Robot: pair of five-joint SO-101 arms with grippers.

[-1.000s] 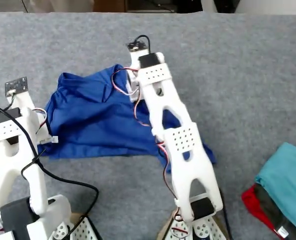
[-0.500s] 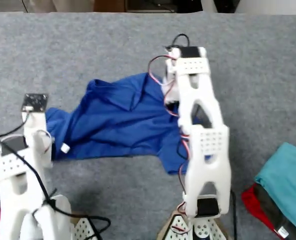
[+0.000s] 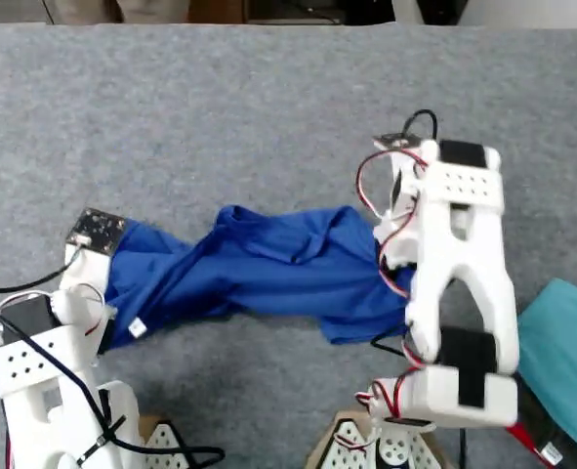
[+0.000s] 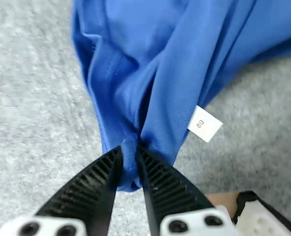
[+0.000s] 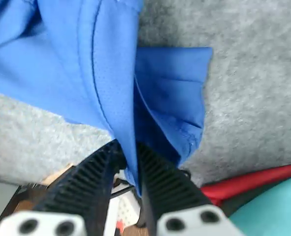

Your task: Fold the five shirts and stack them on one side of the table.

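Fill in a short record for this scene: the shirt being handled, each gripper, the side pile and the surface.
Shirt in hand: blue shirt, stretched between the two arms, bunched, not yet folded
Left gripper: shut on one end of the blue shirt, close to a white tag
Right gripper: shut on the other end
Side pile: teal shirt with a red shirt showing at its edge, on the right arm's side
Surface: grey table

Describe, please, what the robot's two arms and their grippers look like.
Both arms are white plastic shells with black motor blocks. The left arm trails a black cable; the right arm carries looped red, white and black wires. The left gripper and right gripper each have black ribbed fingers on a white base with round screw holes.
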